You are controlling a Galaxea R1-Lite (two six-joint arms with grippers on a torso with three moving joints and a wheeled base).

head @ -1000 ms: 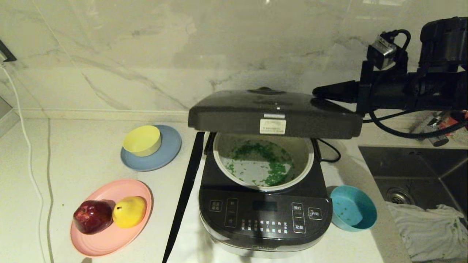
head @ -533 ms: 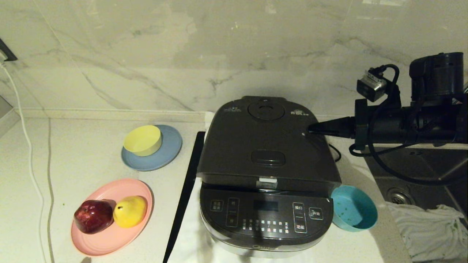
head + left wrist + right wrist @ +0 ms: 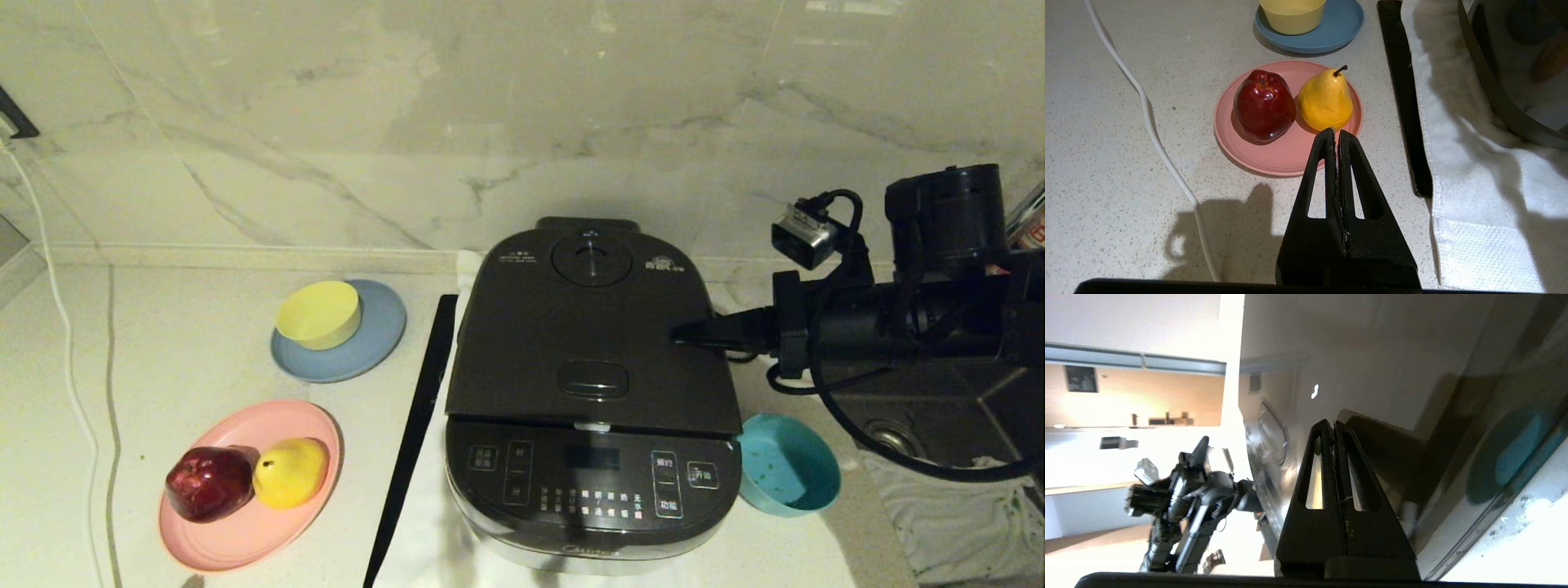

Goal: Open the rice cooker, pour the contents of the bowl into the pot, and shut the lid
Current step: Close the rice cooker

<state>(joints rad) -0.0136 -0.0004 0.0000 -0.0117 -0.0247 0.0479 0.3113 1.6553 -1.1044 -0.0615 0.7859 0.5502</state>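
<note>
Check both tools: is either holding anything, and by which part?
Nothing is held. The right tool is shut, its tip on the lid. The left tool is shut and empty, above the counter.

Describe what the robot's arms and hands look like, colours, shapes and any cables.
The right arm is matt black with chunky round joints. A small silver-grey camera block sits on its wrist, and loose black cables loop beneath it. The right hand tapers to a narrow black point. The left hand matches it: two flat black triangular fingers, each with a long triangular cut-out.
</note>
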